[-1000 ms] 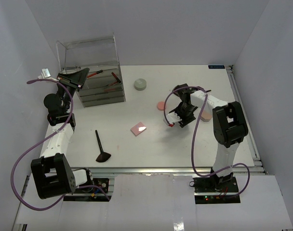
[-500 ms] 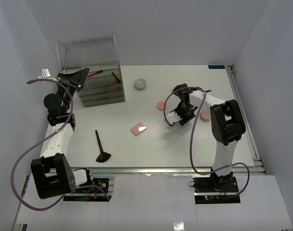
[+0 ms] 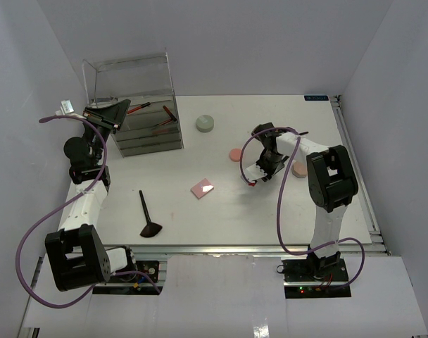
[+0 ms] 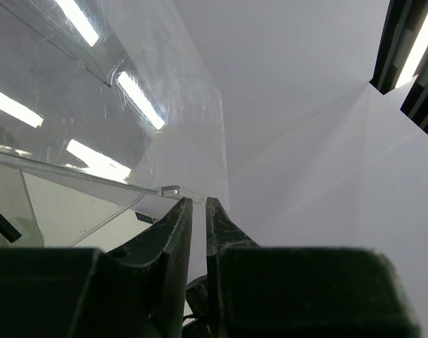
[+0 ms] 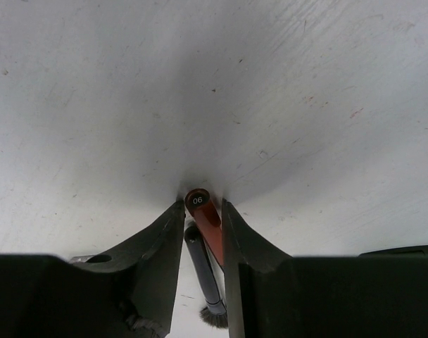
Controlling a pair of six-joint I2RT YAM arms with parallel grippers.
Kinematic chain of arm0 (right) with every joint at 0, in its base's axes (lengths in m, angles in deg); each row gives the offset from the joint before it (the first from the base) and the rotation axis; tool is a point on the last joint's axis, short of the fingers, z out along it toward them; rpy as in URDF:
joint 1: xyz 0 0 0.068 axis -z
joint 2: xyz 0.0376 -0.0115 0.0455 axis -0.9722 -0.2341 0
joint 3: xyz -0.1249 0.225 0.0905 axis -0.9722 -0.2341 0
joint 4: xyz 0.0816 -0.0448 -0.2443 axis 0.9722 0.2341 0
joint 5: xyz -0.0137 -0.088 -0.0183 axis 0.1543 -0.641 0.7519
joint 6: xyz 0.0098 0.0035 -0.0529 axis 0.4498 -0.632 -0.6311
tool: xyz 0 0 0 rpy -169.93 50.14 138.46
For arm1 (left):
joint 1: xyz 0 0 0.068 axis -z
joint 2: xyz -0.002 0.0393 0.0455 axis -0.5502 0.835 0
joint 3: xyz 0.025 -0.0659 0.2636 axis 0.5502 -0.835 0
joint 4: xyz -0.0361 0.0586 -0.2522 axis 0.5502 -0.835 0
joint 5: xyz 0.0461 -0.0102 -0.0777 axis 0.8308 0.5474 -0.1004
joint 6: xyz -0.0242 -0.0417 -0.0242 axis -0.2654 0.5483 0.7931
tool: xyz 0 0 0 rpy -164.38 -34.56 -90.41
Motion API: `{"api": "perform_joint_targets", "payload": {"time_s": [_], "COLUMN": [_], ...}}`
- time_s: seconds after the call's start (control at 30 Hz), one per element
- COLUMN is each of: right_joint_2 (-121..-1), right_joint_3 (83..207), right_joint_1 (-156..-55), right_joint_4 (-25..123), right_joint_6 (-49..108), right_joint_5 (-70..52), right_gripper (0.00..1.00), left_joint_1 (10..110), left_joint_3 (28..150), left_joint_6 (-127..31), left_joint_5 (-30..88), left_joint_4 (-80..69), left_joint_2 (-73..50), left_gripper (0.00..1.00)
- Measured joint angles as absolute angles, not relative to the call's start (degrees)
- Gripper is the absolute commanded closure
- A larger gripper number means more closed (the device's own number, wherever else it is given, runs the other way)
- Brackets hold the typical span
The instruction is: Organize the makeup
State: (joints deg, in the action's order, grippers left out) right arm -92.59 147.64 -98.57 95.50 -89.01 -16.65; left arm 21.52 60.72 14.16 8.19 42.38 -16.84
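My right gripper points down at the table's middle right, closing on a slim red stick. A small black-handled brush lies between the same fingers, beside the stick. My left gripper is at the top left corner of the clear drawer box, nearly shut, with a clear drawer lip at its tips. On the table lie a pink square compact, a pink disc, a grey round jar, a beige puff and a black brush.
Red-and-black sticks lie in the drawer box at the back left. White walls close in the table on the left, back and right. A metal rail runs along the table's right edge.
My right gripper's jaws are closing on the red stick, and the arm has shifted slightly toward the back. The left arm has not moved.
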Motion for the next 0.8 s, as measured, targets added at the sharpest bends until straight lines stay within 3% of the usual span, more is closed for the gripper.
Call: {"api": "perform_joint_targets", "payload": {"time_s": [0.53,0.8], "right_joint_2": [-93.0,-92.3], "right_joint_3": [148.3,151.0], "right_joint_1": [-99.9,-105.5], "right_joint_4": [91.7,86.8], "right_joint_6": [-88.7,-84.3], "right_joint_5": [-13.9,-3.7], "right_gripper": [0.88,0.92], "left_joint_1": [21.5,21.5], "left_joint_3": [60.7,60.7], "left_joint_6": [14.2,14.2], "left_joint_5": [8.2,8.2], "left_joint_4": [42.4,42.4], "left_joint_2": [-16.9,-16.9], "left_gripper": [0.75,0.75]}}
